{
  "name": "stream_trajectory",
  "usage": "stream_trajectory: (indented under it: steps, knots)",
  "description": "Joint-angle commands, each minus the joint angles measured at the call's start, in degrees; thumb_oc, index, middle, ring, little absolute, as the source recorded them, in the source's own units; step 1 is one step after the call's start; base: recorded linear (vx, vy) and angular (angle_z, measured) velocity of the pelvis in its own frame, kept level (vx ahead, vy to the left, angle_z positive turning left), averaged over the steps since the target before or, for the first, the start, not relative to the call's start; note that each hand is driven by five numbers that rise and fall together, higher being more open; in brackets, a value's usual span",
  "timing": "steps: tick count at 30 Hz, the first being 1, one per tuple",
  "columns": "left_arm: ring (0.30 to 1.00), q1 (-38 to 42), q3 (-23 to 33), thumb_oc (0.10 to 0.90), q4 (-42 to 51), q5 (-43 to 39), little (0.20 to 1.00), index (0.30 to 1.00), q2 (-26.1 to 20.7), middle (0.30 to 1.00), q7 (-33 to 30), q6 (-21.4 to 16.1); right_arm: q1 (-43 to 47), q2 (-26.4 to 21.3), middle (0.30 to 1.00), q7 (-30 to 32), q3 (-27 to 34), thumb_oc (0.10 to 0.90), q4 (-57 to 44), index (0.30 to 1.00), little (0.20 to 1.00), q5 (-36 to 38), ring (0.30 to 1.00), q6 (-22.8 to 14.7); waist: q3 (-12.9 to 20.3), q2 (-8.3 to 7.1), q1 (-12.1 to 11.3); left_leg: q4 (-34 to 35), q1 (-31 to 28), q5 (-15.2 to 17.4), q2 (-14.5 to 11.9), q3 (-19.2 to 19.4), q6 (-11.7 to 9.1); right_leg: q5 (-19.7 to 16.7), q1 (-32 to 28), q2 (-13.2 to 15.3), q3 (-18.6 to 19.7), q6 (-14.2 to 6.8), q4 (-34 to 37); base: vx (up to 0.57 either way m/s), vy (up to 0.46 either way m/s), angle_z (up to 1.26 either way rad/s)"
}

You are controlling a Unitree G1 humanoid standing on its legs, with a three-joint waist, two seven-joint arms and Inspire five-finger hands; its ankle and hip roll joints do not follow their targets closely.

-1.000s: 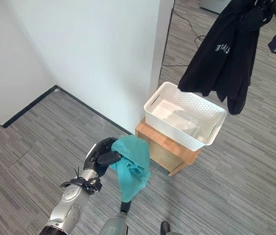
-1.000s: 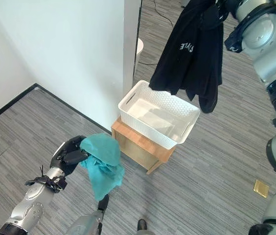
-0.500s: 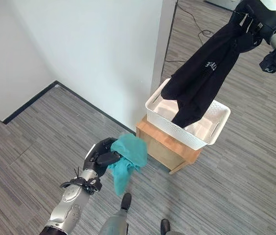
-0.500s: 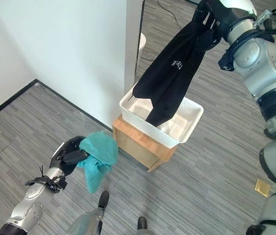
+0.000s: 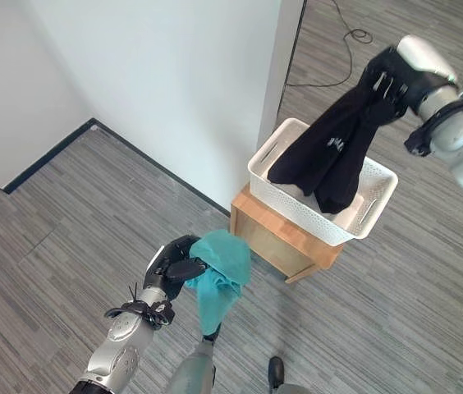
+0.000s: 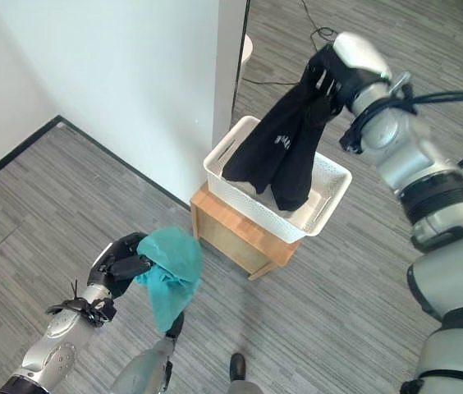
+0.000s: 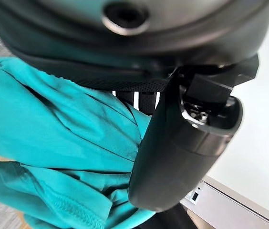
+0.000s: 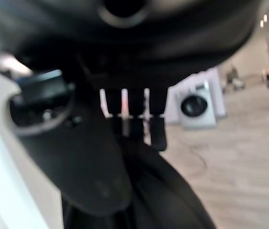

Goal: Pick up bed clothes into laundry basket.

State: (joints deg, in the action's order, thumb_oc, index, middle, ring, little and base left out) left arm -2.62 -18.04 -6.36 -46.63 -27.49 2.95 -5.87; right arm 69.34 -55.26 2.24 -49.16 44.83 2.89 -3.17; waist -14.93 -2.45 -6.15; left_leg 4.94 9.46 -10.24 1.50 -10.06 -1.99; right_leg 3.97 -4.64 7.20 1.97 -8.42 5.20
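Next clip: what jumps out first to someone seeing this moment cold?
The right hand, raised beside the white wall, grips a black garment whose lower end hangs down into the white laundry basket on a low wooden stand. Lower down, the left hand is shut on a teal cloth dangling above the grey floor.

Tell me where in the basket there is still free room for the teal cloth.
The white basket is crowded on its wall side, where the black garment hangs in from the right hand. Its far right end looks bare. The left hand holds the teal cloth beside the wooden stand.
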Motion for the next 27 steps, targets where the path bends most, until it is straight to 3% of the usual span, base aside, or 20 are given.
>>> stream_trajectory:
  steps: [1, 11, 14, 15, 21, 25, 27]
  knots:
    - [0.300, 1.7, 1.5, 0.400, 7.3, 1.2, 0.300, 0.300, -1.2, 0.300, 1.5, -5.4, 8.0, -0.8, 0.300, 2.5, 1.0, 0.400, 2.9, 0.300, 0.300, -1.9, 0.300, -0.5, 0.8, -2.85, -2.2, -1.5, -1.1, 5.2, -1.5, -1.2, -0.9, -1.5, 4.0, 0.0, 0.8, -0.3, -2.9, 0.00, 0.000, 0.00]
    - [0.300, 1.3, 0.3, 0.400, 10.8, 1.7, 0.300, 0.300, -0.7, 0.300, 1.4, -4.8, 12.4, 5.6, 0.300, 2.4, -2.2, 0.400, 23.8, 0.300, 0.300, -10.0, 0.300, 2.3, -1.5, -2.06, -3.8, -1.5, 1.3, 4.6, -1.5, -2.2, -1.2, -2.4, 5.3, -0.2, 0.2, -0.1, -1.3, 0.00, 0.006, 0.02]
    - [0.300, 2.2, 0.3, 0.400, 10.9, 2.0, 0.300, 0.300, -0.1, 0.300, 1.3, -4.4, 11.8, 8.1, 0.300, 0.8, -1.1, 0.400, 26.7, 0.300, 0.300, -8.8, 0.300, 2.5, -1.6, -2.02, -3.9, -1.5, 1.5, 4.6, -1.6, -2.3, -1.2, -2.5, 5.5, -0.3, 0.2, -0.1, -1.2, 0.00, 0.000, 0.00]
    - [0.300, 2.1, 0.3, 0.400, 10.9, 2.0, 0.300, 0.300, -0.1, 0.300, 1.3, -4.4, 11.9, 8.1, 0.900, 0.7, -1.1, 0.800, 26.8, 0.900, 0.900, -8.8, 0.900, 2.5, -1.6, -2.03, -3.9, -1.5, 1.5, 4.6, -1.6, -2.3, -1.2, -2.5, 5.5, -0.2, 0.2, -0.1, -1.2, 0.00, 0.000, 0.00]
    - [0.300, 3.0, 1.0, 0.400, 10.9, 2.6, 0.300, 0.300, 0.4, 0.300, 1.4, -4.5, 14.2, 9.7, 0.900, -1.8, -2.9, 0.800, 23.9, 0.900, 0.900, -3.8, 0.900, 1.9, -1.3, -2.47, -3.0, -1.3, 1.2, 4.5, -1.7, -2.0, -1.5, -2.4, 5.1, -0.3, 0.1, -0.1, -0.9, 0.00, -0.001, 0.01]
    - [0.300, 3.1, 2.7, 0.400, 10.2, 3.3, 0.300, 0.300, -0.1, 0.300, 0.9, -4.9, 15.5, 5.1, 0.900, -1.5, -5.5, 0.800, 4.9, 0.900, 0.900, -5.7, 0.900, 1.5, -0.6, -2.81, -1.2, -1.1, 0.2, 4.7, -2.1, -1.1, -1.8, -2.2, 4.9, -0.3, 0.7, -0.1, -1.0, 0.00, 0.002, -0.01]
    - [0.300, 3.2, 3.2, 0.400, 10.0, 3.3, 0.300, 0.300, -0.1, 0.300, 1.0, -4.9, 14.8, 3.9, 0.900, -1.5, -4.9, 0.800, 1.3, 0.900, 0.900, -5.8, 0.900, 1.3, -0.4, -2.69, -0.9, -1.0, -0.2, 4.9, -2.1, -0.9, -1.8, -2.1, 4.7, -0.3, 0.7, -0.1, -1.1, 0.01, 0.005, -0.02]
